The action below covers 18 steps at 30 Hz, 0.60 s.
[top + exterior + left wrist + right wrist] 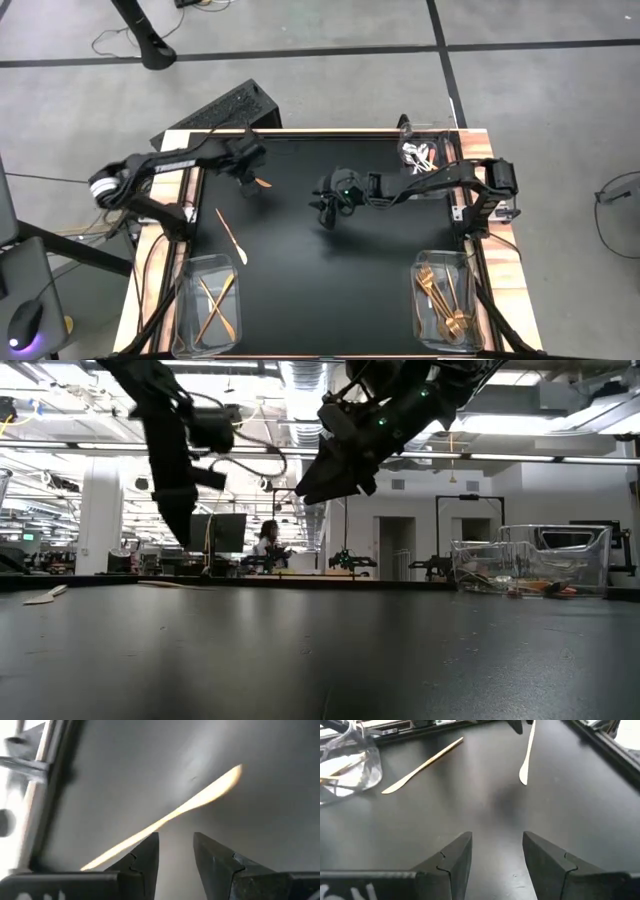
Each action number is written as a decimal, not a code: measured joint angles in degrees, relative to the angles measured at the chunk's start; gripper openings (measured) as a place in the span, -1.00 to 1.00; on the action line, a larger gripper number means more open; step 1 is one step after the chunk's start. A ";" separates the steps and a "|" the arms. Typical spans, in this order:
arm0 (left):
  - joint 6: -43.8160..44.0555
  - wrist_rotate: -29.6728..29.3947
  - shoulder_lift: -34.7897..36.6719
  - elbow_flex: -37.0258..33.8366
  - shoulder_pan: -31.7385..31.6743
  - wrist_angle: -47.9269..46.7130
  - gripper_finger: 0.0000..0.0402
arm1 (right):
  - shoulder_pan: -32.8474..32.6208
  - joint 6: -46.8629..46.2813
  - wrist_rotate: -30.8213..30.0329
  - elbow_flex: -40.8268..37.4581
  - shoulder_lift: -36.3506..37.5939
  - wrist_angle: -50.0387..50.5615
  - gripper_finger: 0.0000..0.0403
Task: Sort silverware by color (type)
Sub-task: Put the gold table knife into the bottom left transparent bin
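The gold spoon [262, 182] lies on the black table [330, 260] beneath the left gripper [245, 172], whose fingers [145, 855] are parted above it, apparently for a pickup. The right gripper [328, 205] hangs spread and empty mid-table, near a loose gold piece [231, 236].

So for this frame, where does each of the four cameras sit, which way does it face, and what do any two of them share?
High view: overhead, facing straight down on the black table; both arms show.
Low view: at tabletop level, facing the room; both arms hang in from above.
Left wrist view: on the left arm, facing a copper piece just beyond the left pincer.
Right wrist view: on the right arm, past the open right pincer, across the table.
Shared: the loose copper piece lying on the table, high view and right wrist view.
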<state>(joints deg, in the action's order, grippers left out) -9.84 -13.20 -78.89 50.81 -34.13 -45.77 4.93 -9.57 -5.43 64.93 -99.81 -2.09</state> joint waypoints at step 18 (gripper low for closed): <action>-23.98 -7.54 -15.26 3.41 -3.71 -1.53 -0.45 | 2.52 5.52 -0.28 0.02 0.02 6.21 -0.03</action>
<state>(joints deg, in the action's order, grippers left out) -33.82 -20.75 -94.15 54.22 -37.85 -47.30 7.45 -4.04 -5.72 64.95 -99.79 4.12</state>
